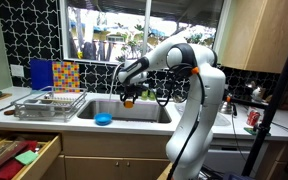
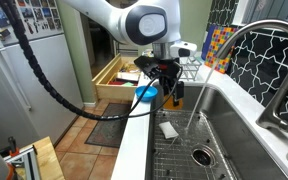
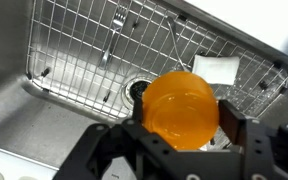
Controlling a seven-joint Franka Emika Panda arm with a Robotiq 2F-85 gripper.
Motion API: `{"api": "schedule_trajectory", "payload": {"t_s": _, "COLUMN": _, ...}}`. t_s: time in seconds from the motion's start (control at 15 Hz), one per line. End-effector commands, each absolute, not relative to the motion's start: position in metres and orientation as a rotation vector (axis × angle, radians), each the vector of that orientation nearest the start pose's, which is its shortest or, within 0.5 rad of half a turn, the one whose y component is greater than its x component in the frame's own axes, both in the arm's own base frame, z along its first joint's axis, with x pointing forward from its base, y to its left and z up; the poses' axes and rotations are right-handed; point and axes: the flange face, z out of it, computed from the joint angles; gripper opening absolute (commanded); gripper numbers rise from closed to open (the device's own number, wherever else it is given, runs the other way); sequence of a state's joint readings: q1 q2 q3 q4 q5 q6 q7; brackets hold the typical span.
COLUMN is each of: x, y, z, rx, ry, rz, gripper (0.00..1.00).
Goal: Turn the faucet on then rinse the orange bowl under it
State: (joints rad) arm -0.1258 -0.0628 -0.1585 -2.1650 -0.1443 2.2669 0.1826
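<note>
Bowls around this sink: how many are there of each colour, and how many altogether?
orange bowl: 1
blue bowl: 1
Total: 2

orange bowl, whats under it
Under the small round orange plastic bowl: the metal wire sink grid and part of the round drain. The grid directly beneath is covered.

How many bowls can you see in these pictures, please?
2. The small round orange plastic bowl is gripped by the end effector above the steel sink; the larger round blue bowl rests on the counter edge. Others may be hidden.
</note>
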Motion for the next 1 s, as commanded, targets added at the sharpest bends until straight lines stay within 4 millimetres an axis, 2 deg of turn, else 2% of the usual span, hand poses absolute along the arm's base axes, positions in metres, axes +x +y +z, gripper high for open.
{"api": "schedule_trajectory", "payload": {"t_s": 0.0, "x": 0.506, "y": -0.152, "z": 0.43, "rx": -3.136, "ry": 0.581, "rz": -0.162, "gripper": 0.49}}
{"api": "schedule_trajectory", "payload": {"t_s": 0.2, "x": 0.49, "y": -0.136, "z": 0.422, "rx": -3.047, "ry": 0.343, "rz": -0.021, "gripper": 0.49}}
{"api": "schedule_trajectory", "payload": {"t_s": 0.4, "x": 0.473, "y": -0.117, "z": 0.406, "rx": -3.025, "ry": 0.101, "rz": 0.081, "gripper": 0.49}}
{"api": "schedule_trajectory", "payload": {"t_s": 0.67, "x": 0.454, "y": -0.102, "z": 0.385, "rx": -3.008, "ry": -0.218, "rz": 0.197, "gripper": 0.49}}
{"api": "schedule_trajectory", "payload": {"t_s": 0.93, "x": 0.449, "y": -0.096, "z": 0.367, "rx": -3.013, "ry": -0.344, "rz": 0.216, "gripper": 0.49}}
